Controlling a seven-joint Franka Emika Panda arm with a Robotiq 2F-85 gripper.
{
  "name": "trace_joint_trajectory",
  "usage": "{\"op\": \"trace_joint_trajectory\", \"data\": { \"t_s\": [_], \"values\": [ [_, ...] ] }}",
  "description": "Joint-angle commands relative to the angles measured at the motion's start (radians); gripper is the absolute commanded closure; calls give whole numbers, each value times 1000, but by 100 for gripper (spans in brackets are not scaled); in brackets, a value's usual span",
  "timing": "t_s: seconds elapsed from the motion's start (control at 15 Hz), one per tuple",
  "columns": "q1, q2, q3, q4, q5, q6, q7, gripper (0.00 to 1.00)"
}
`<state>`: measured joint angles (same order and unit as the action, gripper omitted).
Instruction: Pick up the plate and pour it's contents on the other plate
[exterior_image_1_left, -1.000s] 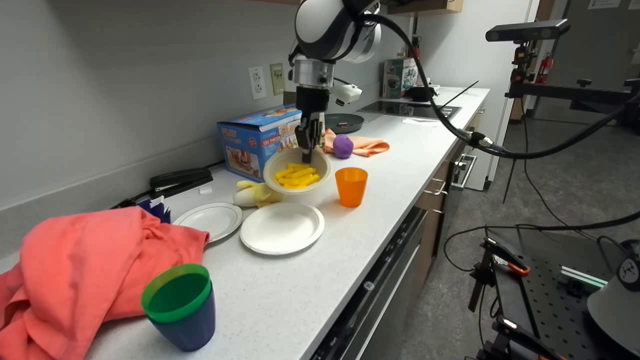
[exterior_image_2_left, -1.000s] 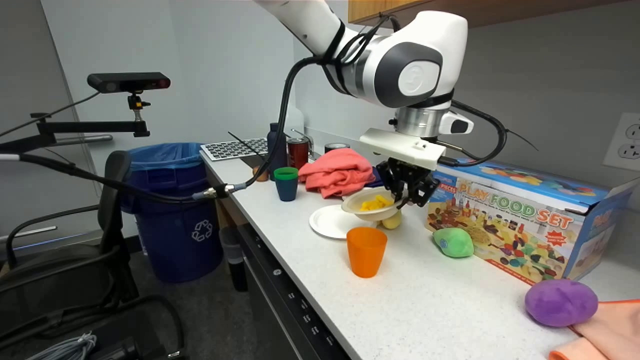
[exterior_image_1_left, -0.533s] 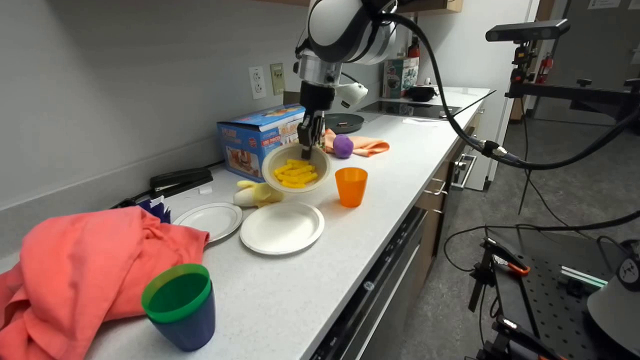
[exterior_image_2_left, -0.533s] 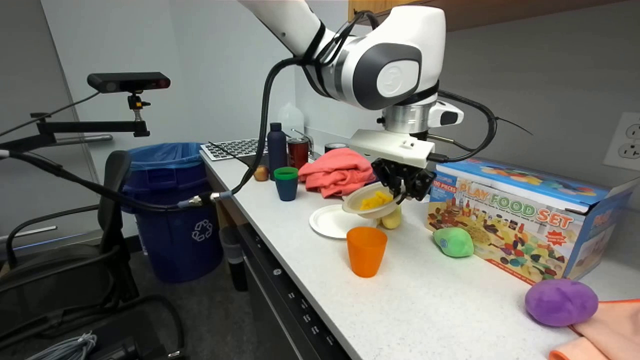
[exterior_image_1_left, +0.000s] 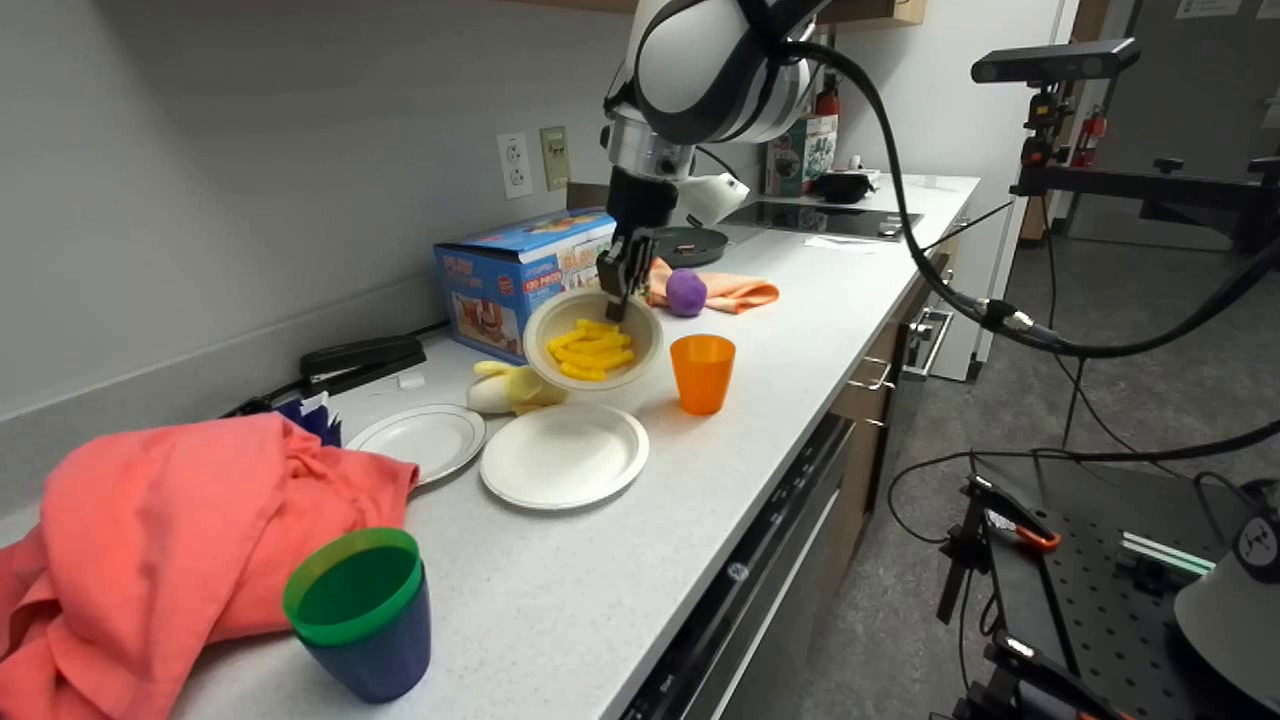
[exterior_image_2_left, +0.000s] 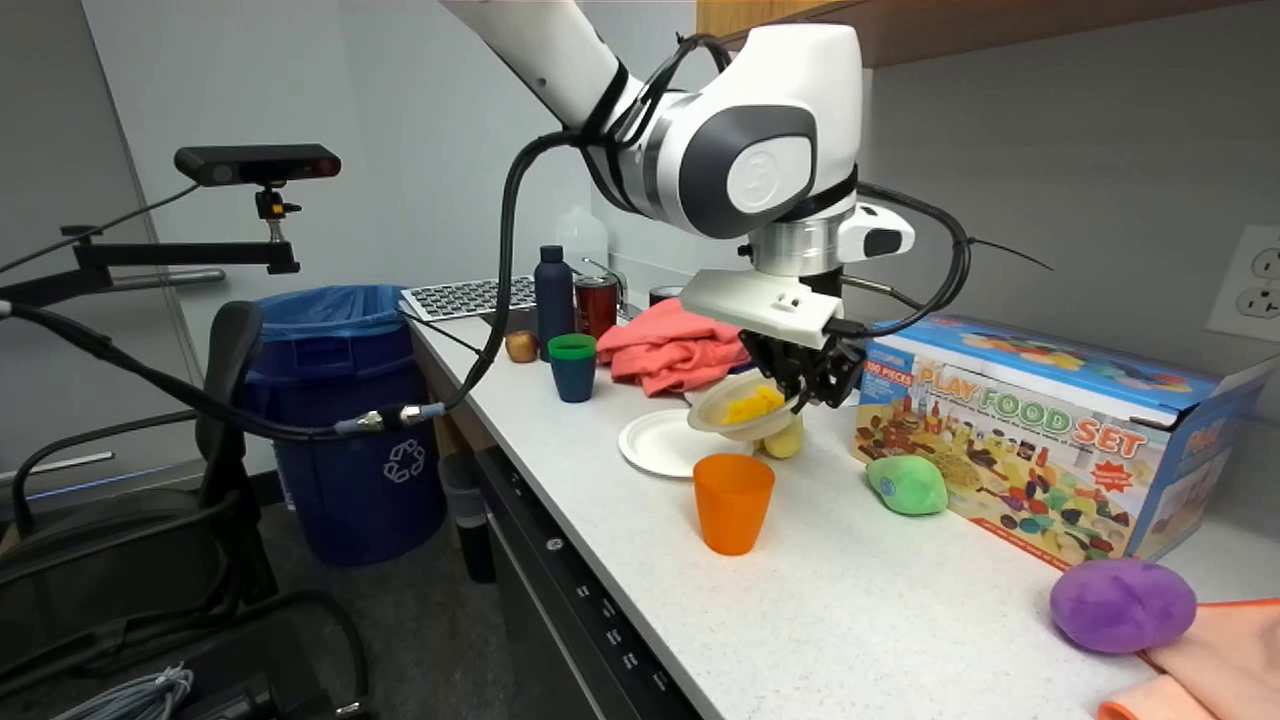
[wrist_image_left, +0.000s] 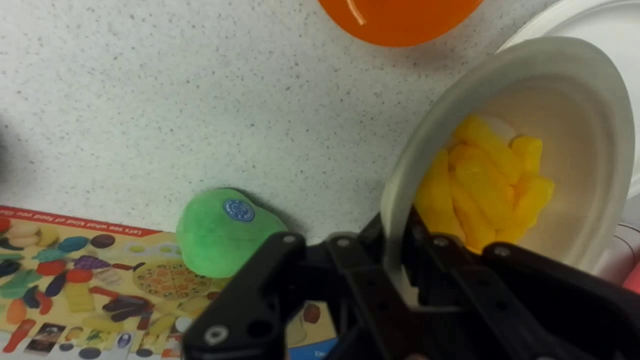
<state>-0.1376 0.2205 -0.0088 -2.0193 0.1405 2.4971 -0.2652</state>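
Observation:
The plate is a small cream, bowl-like dish with a raised rim, seen in both exterior views (exterior_image_1_left: 642, 348) (exterior_image_2_left: 708, 408) and in the wrist view (wrist_image_left: 585, 130). It holds the contents, a heap of yellow fry-like pieces (exterior_image_1_left: 590, 352) (exterior_image_2_left: 752, 405) (wrist_image_left: 480, 187). My gripper (exterior_image_1_left: 616, 308) (exterior_image_2_left: 803, 392) (wrist_image_left: 394, 227) is shut on its rim and holds it tilted above the counter. The other plate, large, flat and white (exterior_image_1_left: 565, 457) (exterior_image_2_left: 658, 445) (wrist_image_left: 617, 30), lies on the counter just beyond the tilted plate's low side. No pieces show on it.
An orange cup (exterior_image_1_left: 702, 374) (exterior_image_2_left: 733, 505) stands close beside the white plate. A smaller white dish (exterior_image_1_left: 425, 440) and a pale yellow toy (exterior_image_1_left: 515, 388) lie near it. A food-set box (exterior_image_2_left: 1020, 440) stands by the wall, with a green toy (exterior_image_2_left: 907, 485) before it.
The plate has tilted slightly further, and the pieces sit a little lower in it. The arm above has leaned over while the plate stays at nearly the same spot.

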Motion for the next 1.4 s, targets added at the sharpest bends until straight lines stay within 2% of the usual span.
{"op": "trace_joint_trajectory", "data": {
  "t_s": [0.0,0.27,0.8,1.33],
  "values": [
    [19,-38,-16,-40,-25,32,65,98],
    [24,-40,-21,-59,-50,91,91,98],
    [39,-37,-56,-91,-210,200,188,98],
    [58,-40,-93,-97,-355,191,244,98]
  ]
}}
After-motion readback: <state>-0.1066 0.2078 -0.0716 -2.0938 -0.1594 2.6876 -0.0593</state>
